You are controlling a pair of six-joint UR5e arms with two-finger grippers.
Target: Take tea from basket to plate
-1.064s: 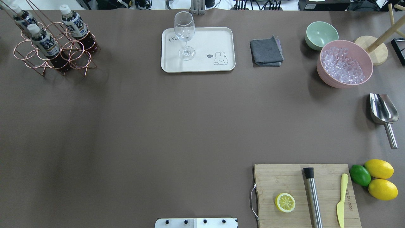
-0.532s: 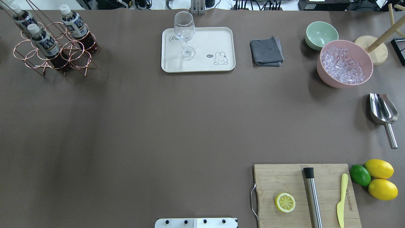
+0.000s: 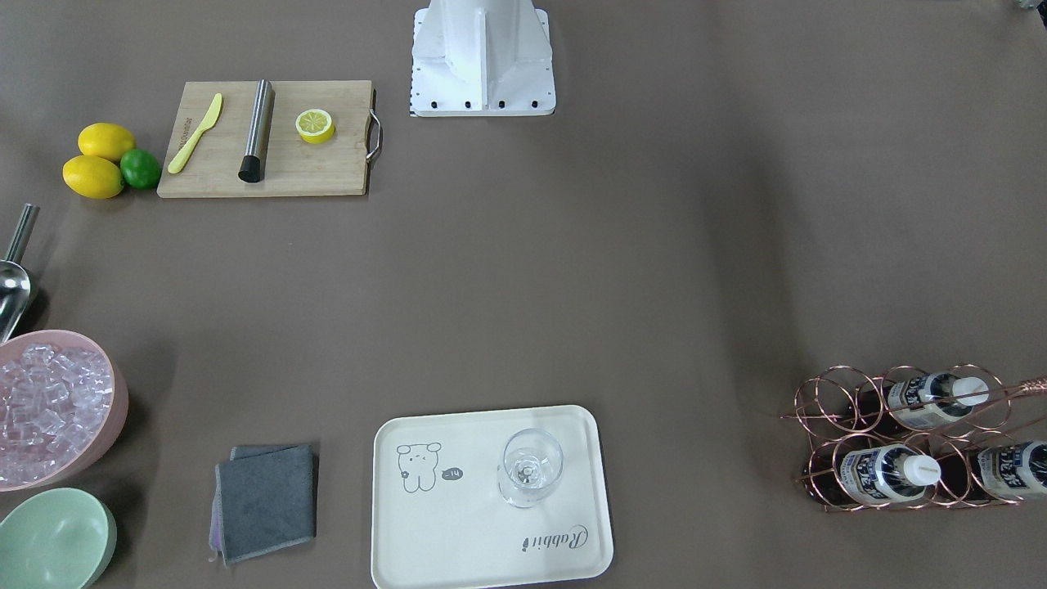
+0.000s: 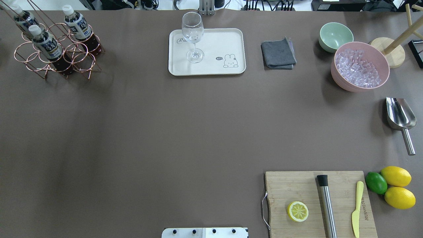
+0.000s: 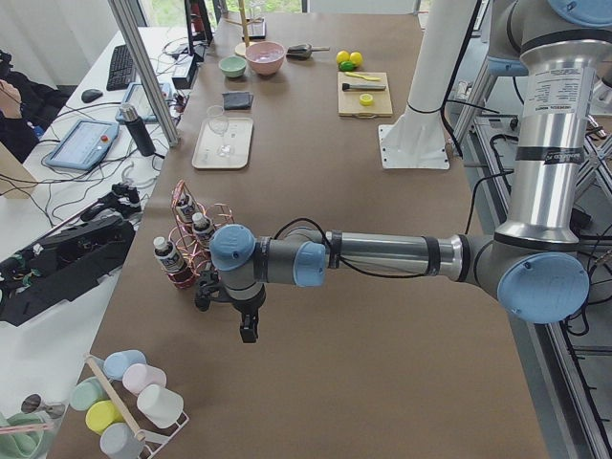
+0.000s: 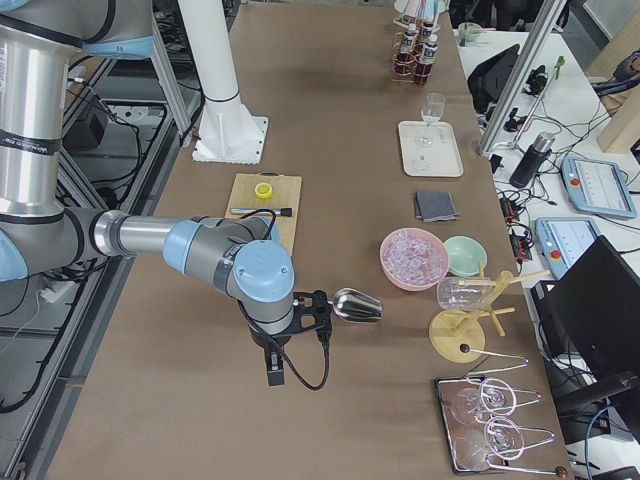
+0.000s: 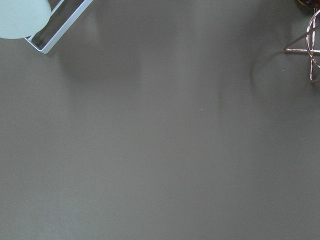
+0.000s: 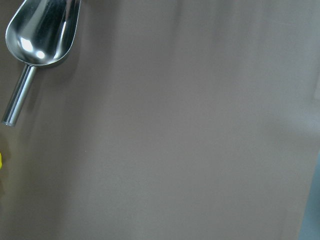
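Note:
Three tea bottles (image 4: pixel 46 43) stand in the copper wire basket (image 4: pixel 81 53) at the table's far left corner; it also shows in the front view (image 3: pixel 826 409). The cream plate (image 4: pixel 214 66) sits at the far middle and carries a clear stemmed glass (image 4: pixel 192 36). My left gripper (image 5: pixel 248 331) shows only in the exterior left view, hanging over the table just beside the basket (image 5: pixel 218 212). My right gripper (image 6: pixel 275 372) shows only in the exterior right view, near the steel scoop (image 6: pixel 358 306). I cannot tell whether either is open or shut.
A wooden cutting board (image 4: pixel 290 188) with a lemon half, a steel muddler and a yellow knife lies near right. Lemons and a lime (image 4: pixel 376 182), a pink bowl of ice (image 4: pixel 360 67), a green bowl (image 4: pixel 335 35) and a grey cloth (image 4: pixel 278 53) lie along the right and far side.

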